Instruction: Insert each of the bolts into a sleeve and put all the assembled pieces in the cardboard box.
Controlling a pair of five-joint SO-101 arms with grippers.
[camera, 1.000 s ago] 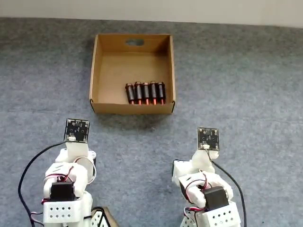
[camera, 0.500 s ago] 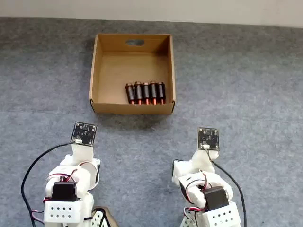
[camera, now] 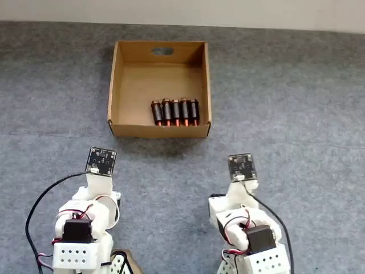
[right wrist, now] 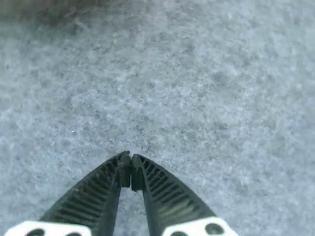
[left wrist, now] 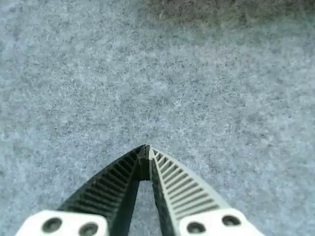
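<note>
The cardboard box point(camera: 140, 85) sits in the upper middle of the high view, open-topped, on the grey carpeted table point(camera: 296, 103). Inside it, a row of five dark pieces point(camera: 175, 112) lies side by side against the box's near wall, toward its right corner. Each shows a reddish end pointing to the near wall. From this height they look like bolts seated in sleeves, though I couldn't swear to it.

The left arm point(camera: 80, 225) is folded low in the lower left of the high view, well short of the box. The left gripper point(left wrist: 146, 151) is pinched fully together, its ribbed fingers point(left wrist: 177, 184) meeting at the tips, with nothing between them and bare carpet beneath.

The right arm point(camera: 248, 228) sits in the lower right, likewise well apart from the box. The right gripper point(right wrist: 130, 161) is closed too, tips touching, holding nothing, over plain carpet.
</note>
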